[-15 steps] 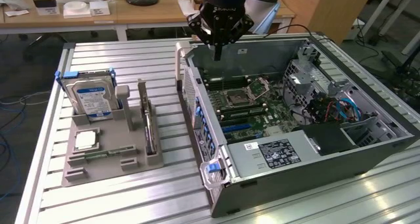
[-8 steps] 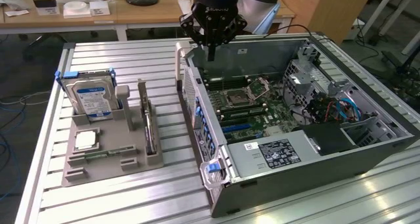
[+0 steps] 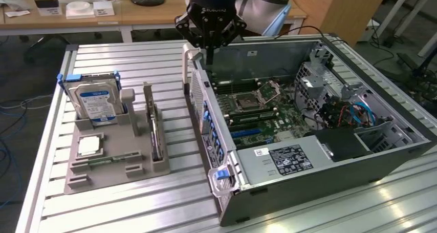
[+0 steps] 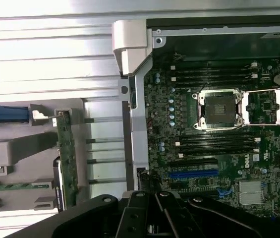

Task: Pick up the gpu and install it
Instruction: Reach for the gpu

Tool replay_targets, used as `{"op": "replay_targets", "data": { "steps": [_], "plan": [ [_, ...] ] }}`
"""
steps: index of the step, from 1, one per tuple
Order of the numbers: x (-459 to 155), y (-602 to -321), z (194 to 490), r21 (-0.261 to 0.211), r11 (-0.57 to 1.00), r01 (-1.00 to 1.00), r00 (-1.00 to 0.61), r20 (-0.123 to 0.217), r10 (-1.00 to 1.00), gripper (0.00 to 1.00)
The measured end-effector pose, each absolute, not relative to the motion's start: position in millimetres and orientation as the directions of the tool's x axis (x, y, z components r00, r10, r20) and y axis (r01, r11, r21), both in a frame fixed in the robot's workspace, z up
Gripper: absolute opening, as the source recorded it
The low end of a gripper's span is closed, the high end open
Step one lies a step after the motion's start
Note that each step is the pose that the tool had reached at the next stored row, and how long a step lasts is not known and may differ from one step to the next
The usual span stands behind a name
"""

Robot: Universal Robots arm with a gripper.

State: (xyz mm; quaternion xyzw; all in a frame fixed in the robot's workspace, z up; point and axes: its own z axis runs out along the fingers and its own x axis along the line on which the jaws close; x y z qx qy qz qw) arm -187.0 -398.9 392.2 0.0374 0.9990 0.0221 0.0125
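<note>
The gpu (image 3: 155,136) stands on edge in a slot of the grey holder tray (image 3: 116,174) on the exterior view's left, dark and blade-like. In the wrist view the gpu (image 4: 66,158) shows as a thin green board. My gripper (image 3: 210,56) hangs above the far corner of the open computer case (image 3: 307,156), well apart from the gpu. Its fingers (image 4: 139,218) are shut with nothing between them. Inside the case lies the motherboard (image 3: 256,107) with a blue slot (image 4: 194,174).
A hard drive (image 3: 95,102) with a blue-white label stands in the tray's far end, with a small chip (image 3: 89,146) and a memory stick (image 3: 109,160) nearer. Cables and a drive cage (image 3: 341,110) crowd the case's right side. Desks (image 3: 89,18) stand behind.
</note>
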Motion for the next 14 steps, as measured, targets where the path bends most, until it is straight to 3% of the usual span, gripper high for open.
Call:
{"op": "replay_targets", "data": {
  "steps": [14],
  "plan": [
    [-214.1, -398.9, 391.8, 0.045, 0.996, 0.074, -0.997, -0.023, 0.075, 0.10]
  ]
}}
